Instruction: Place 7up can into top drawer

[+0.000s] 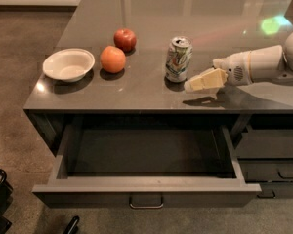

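The 7up can (178,58) stands upright on the grey countertop (136,13), near the front edge and right of the middle. It is silver-white with green markings, and its top faces up. It is not in the drawer.

The gripper (191,85) hangs just to the right of the can, low over the countertop, with its cream-coloured tip pointing left toward the can's lower half. It is very close to the can, but contact cannot be made out. Whether the gripper is open or closed cannot be told from this view. It casts a small shadow on the countertop below it. The white arm (263,62) reaches in from the right edge, lying almost level above the surface.

The top drawer (88,195) is pulled well out below the countertop's front edge, so its dark inner floor shows. Its flat front panel carries 1 small metal handle (146,202) at the middle.

Left of the can lie 1 orange (112,59) and, just behind it, 1 red apple (125,39). A white bowl (68,65) sits near the left front corner, just beside the orange.

To the right of the open drawer, narrower drawers (271,145) are shut.
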`<state>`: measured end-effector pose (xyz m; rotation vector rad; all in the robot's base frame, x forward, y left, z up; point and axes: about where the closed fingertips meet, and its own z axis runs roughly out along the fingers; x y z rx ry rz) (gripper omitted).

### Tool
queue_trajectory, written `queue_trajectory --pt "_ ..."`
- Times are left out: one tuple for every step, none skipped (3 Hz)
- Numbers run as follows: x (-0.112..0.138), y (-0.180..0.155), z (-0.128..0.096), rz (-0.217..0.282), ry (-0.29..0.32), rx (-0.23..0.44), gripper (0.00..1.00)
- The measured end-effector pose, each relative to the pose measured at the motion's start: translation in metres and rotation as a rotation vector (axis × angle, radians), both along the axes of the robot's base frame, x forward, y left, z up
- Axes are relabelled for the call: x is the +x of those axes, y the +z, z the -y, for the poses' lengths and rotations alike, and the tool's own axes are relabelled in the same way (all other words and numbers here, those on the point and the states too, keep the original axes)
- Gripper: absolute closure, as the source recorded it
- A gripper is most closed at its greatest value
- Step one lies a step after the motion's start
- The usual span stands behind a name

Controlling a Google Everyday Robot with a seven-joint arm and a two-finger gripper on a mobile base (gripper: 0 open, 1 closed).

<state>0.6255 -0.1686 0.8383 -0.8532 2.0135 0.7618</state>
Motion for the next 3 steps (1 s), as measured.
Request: queue_trajectory --pt "0.010 0.005 -0.021 0.060 0.032 -0.036 0.00" --pt "0.022 0.009 -0.042 0.121 0.048 -0.081 0.00" --pt "0.029 0.006 -0.055 0.163 0.033 -0.116 0.00"
